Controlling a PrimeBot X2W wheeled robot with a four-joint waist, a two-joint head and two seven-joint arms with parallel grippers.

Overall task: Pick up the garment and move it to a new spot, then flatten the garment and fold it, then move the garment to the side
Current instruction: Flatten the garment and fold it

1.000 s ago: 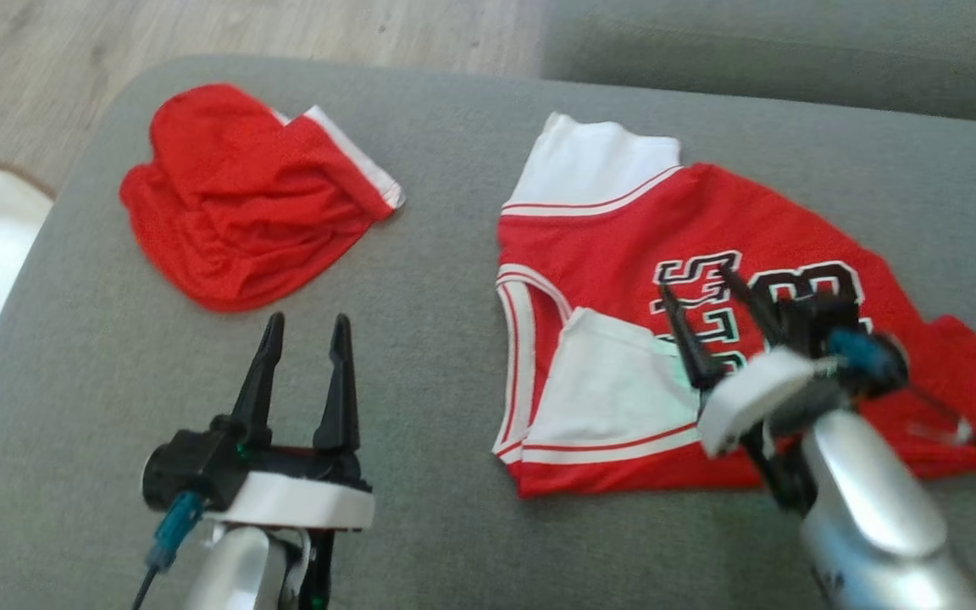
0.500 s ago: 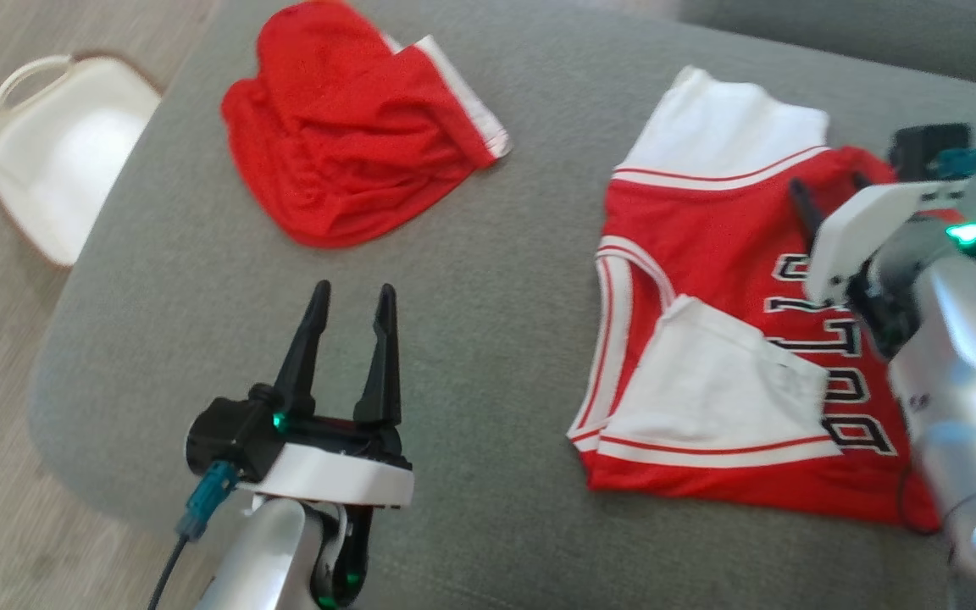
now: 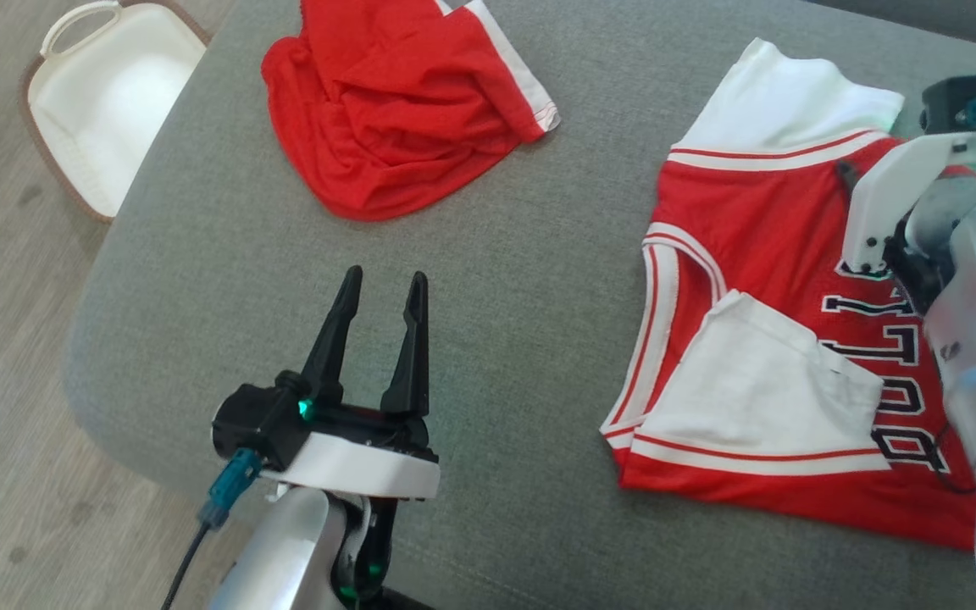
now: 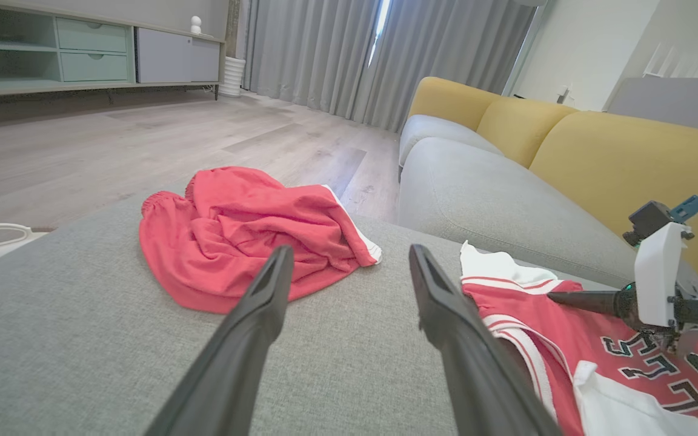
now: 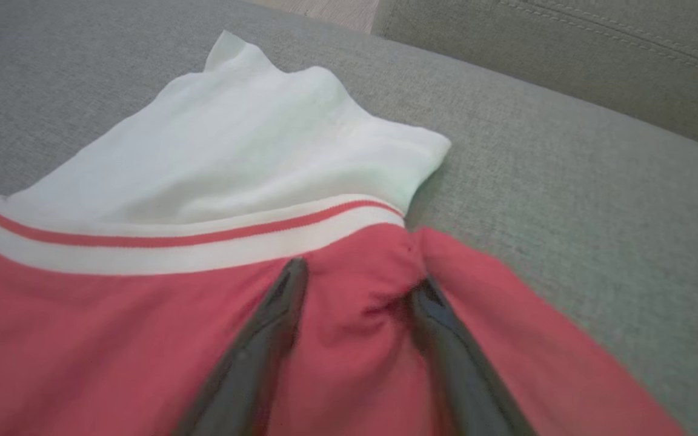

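The garment, a red jersey (image 3: 751, 229) with white sleeves and black lettering, lies spread on the grey cushion (image 3: 496, 280) at the right. My right gripper (image 3: 854, 174) is down on its far edge, just short of the far white sleeve (image 5: 252, 139). In the right wrist view its jaws (image 5: 358, 278) stand apart, pressed into the red cloth, and a small ridge of fabric bulges between them. My left gripper (image 3: 386, 275) hovers open over bare cushion left of the jersey, holding nothing. Its fingers (image 4: 264, 309) point toward the crumpled shorts.
Crumpled red shorts (image 3: 395, 110) with a white side stripe lie at the cushion's far left. A white basket (image 3: 107, 110) stands on the wood floor beyond the cushion's left edge. A grey and yellow sofa (image 4: 597, 163) runs behind the cushion.
The head camera has swung, shifting the whole picture. My right gripper has gone from the lettering to the jersey's far edge by the white sleeve. The left gripper stays open.
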